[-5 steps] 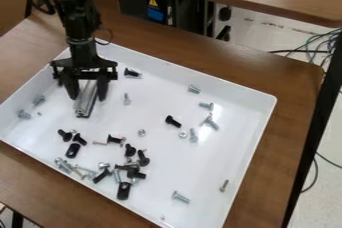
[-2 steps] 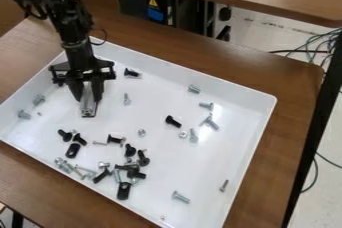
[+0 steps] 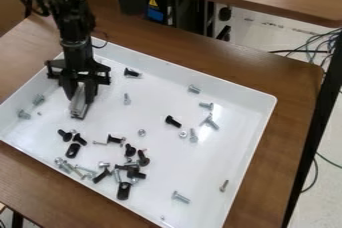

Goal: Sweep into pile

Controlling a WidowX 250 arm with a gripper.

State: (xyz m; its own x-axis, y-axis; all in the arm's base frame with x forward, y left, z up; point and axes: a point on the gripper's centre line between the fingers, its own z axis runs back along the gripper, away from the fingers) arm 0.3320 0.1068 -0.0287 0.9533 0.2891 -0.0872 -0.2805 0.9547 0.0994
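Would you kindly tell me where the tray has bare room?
A wide bare patch in the tray lies between the lowest silver bolt, right-hand screw and right-hand nut. Another separates the central black bolt from the topmost one. Clustered hardware crowds the lower left; the gripper and metal bar take the upper left.

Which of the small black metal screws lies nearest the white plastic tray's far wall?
The black screw just beside the black robot arm; the other black screws lie farther down the tray, towards its near side.
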